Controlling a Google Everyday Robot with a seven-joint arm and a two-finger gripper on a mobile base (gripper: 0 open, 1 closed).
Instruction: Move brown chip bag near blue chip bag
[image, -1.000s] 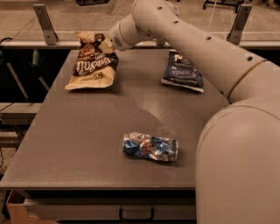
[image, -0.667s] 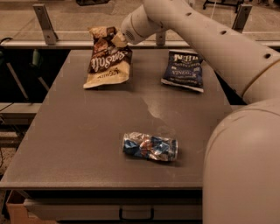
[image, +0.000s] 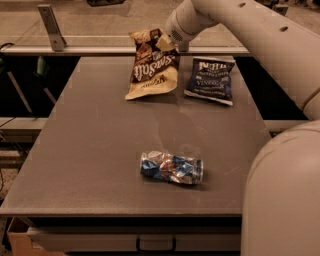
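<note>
The brown chip bag (image: 151, 67), dark brown and tan with white script, hangs tilted above the far part of the table, lifted off the surface. My gripper (image: 162, 44) is shut on its top edge, at the end of my white arm reaching in from the right. The blue chip bag (image: 210, 80), navy with white lettering and a pale strip on its near edge, lies flat on the table just right of the brown bag, a small gap between them.
A shiny silver-blue-orange crushed can (image: 171, 167) lies near the table's front middle. The grey table (image: 80, 150) has a rail along its far edge with a metal bracket (image: 51, 25) at far left. My arm's white body fills the right side.
My gripper has carried the brown chip bag to the right, from the far left of the table to just beside the blue chip bag, lifting it off the surface.
</note>
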